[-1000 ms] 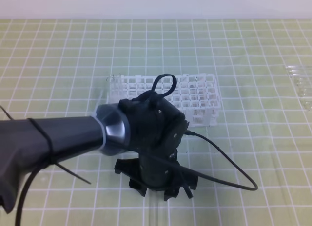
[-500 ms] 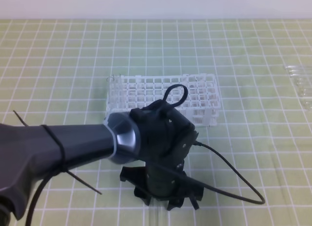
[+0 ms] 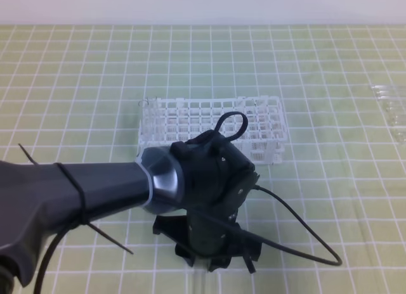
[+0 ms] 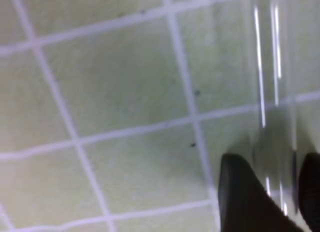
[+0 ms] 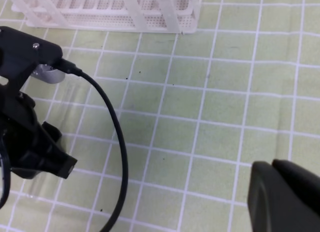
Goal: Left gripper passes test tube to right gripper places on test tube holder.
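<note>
The left gripper (image 3: 216,259) is low over the green mat (image 3: 76,85) with white lines, near the front edge in the high view. Its thick grey arm (image 3: 82,192) comes in from the left, and a black cable (image 3: 298,234) loops out to the right. In the left wrist view, the test tube (image 4: 272,112) lies flat on the mat. It is clear and shiny, with bright streaks along it. The two black fingertips (image 4: 240,192) stand one on each side of the tube, close to it. The jaws are partly apart, and I cannot tell if they squeeze the tube or only sit beside it. The tube has not been lifted off the mat. The test tube holder (image 3: 212,126) is white with many little square holes. It sits on the mat just behind the left gripper, and it also shows at the top of the right wrist view. The right gripper (image 5: 285,192) shows only as dark fingers in the bottom right corner of its own view, pressed together with nothing in them. It is off to the right, well apart from the tube. More clear tubes (image 3: 390,110) lie far off at the right edge of the mat.
</note>
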